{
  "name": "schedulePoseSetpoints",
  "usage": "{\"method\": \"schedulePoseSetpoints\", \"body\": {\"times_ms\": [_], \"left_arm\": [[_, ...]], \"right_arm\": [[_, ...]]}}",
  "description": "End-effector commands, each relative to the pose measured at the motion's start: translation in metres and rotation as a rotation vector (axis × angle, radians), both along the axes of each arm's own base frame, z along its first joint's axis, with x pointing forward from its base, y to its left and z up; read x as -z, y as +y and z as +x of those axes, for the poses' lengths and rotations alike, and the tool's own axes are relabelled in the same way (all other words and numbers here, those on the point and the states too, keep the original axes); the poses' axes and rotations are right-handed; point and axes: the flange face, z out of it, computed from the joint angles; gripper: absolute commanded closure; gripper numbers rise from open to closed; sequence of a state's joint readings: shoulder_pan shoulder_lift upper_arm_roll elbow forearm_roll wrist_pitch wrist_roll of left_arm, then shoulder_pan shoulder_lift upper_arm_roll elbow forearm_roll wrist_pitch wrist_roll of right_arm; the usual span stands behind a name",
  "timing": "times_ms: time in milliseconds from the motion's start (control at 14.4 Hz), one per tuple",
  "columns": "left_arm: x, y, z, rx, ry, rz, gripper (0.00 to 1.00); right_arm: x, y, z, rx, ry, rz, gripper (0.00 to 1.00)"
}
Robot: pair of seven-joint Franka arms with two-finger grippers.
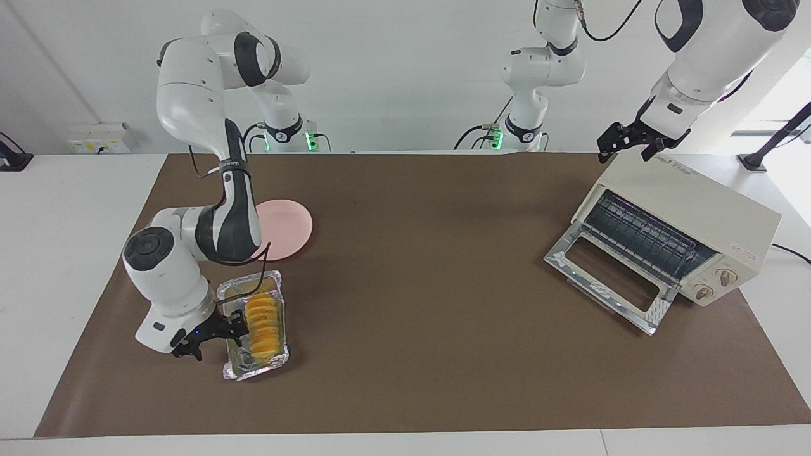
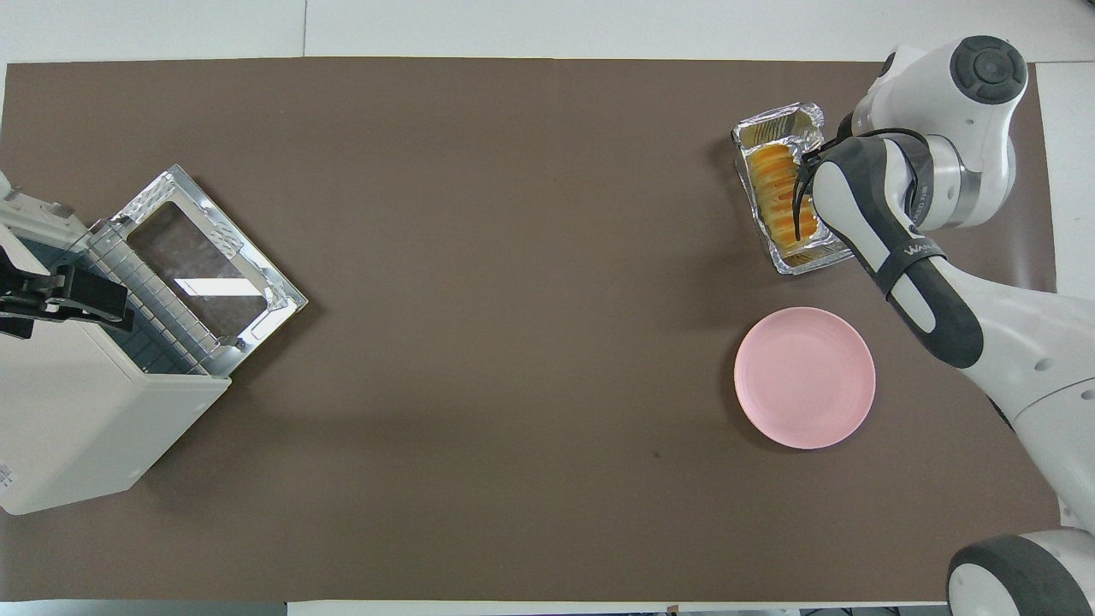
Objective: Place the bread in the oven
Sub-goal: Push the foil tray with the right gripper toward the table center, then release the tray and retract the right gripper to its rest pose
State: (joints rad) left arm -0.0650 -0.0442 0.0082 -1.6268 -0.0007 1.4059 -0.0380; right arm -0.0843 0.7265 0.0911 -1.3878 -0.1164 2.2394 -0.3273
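Note:
The bread (image 1: 263, 320), a ridged yellow-orange loaf, lies in a silver foil tray (image 1: 253, 373) toward the right arm's end of the table; it also shows in the overhead view (image 2: 783, 201). My right gripper (image 1: 212, 339) is low at the tray's edge, on the side of the table's end, open and empty, apart from the bread. The cream-white oven (image 1: 697, 209) stands at the left arm's end with its glass door (image 1: 608, 278) dropped open and its wire rack showing. My left gripper (image 1: 627, 144) waits open over the oven's top edge.
A round pink plate (image 1: 285, 228) lies nearer to the robots than the foil tray (image 2: 774, 115), partly covered by the right arm in the facing view. A brown mat (image 1: 412, 285) covers the table between the tray and the oven (image 2: 77, 419).

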Motion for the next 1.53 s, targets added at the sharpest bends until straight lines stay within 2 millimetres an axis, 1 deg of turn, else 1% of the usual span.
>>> {"method": "schedulePoseSetpoints", "body": {"times_ms": [0, 70, 139, 209, 348, 418, 487, 557, 626, 696, 766, 835, 905, 974, 1044, 1114, 1183, 1253, 1322, 1462], "left_arm": [[-0.004, 0.002, -0.003, -0.005, -0.016, -0.015, 0.00], [-0.004, 0.002, -0.003, -0.005, -0.016, -0.015, 0.00], [-0.004, 0.002, -0.003, -0.005, -0.016, -0.015, 0.00], [-0.004, 0.002, -0.003, -0.005, -0.016, -0.015, 0.00], [-0.004, 0.002, -0.003, -0.005, -0.016, -0.015, 0.00], [-0.004, 0.001, -0.003, -0.004, -0.016, -0.015, 0.00], [-0.004, 0.002, -0.003, -0.005, -0.016, -0.015, 0.00], [-0.004, 0.002, -0.003, -0.005, -0.016, -0.015, 0.00], [-0.004, 0.002, -0.003, -0.005, -0.016, -0.015, 0.00], [-0.004, 0.002, -0.003, -0.005, -0.016, -0.015, 0.00], [-0.004, 0.001, -0.003, -0.004, -0.016, -0.015, 0.00], [-0.004, 0.002, -0.003, -0.005, -0.016, -0.015, 0.00], [-0.004, 0.002, -0.003, -0.005, -0.016, -0.015, 0.00], [-0.004, 0.002, -0.003, -0.005, -0.016, -0.015, 0.00], [-0.004, 0.002, -0.003, -0.005, -0.016, -0.015, 0.00], [-0.004, 0.002, -0.003, -0.005, -0.016, -0.015, 0.00], [-0.004, 0.001, -0.003, -0.004, -0.016, -0.015, 0.00], [-0.004, 0.002, -0.003, -0.005, -0.016, -0.015, 0.00], [-0.004, 0.002, -0.003, -0.005, -0.016, -0.015, 0.00], [-0.004, 0.001, -0.003, -0.004, -0.016, -0.015, 0.00]], "right_arm": [[-0.012, -0.002, -0.009, 0.004, 0.017, 0.000, 1.00], [-0.019, -0.001, -0.011, 0.008, 0.050, 0.004, 1.00], [-0.043, 0.007, -0.012, 0.019, 0.074, 0.027, 1.00], [-0.057, 0.023, -0.015, 0.024, 0.137, 0.039, 1.00], [-0.108, 0.060, -0.015, 0.104, 0.193, 0.034, 1.00], [-0.129, 0.097, -0.021, 0.127, 0.214, 0.026, 1.00], [-0.142, 0.130, -0.028, 0.168, 0.223, 0.021, 1.00], [-0.146, 0.168, -0.038, 0.210, 0.243, 0.011, 1.00], [-0.152, 0.216, -0.050, 0.228, 0.231, 0.006, 1.00], [-0.158, 0.259, -0.064, 0.268, 0.210, 0.015, 1.00], [-0.158, 0.296, -0.076, 0.314, 0.205, 0.050, 1.00], [-0.145, 0.315, -0.084, 0.350, 0.211, 0.061, 1.00], [-0.129, 0.332, -0.092, 0.373, 0.216, 0.073, 1.00], [-0.109, 0.351, -0.100, 0.360, 0.207, 0.089, 1.00], [-0.084, 0.371, -0.114, 0.335, 0.193, 0.097, 1.00], [-0.070, 0.380, -0.132, 0.314, 0.175, 0.105, 1.00], [-0.054, 0.381, -0.145, 0.309, 0.155, 0.116, 1.00], [-0.043, 0.385, -0.157, 0.294, 0.135, 0.130, 1.00], [-0.034, 0.394, -0.171, 0.274, 0.123, 0.138, 1.00], [-0.034, 0.395, -0.173, 0.275, 0.121, 0.140, 1.00]]}}
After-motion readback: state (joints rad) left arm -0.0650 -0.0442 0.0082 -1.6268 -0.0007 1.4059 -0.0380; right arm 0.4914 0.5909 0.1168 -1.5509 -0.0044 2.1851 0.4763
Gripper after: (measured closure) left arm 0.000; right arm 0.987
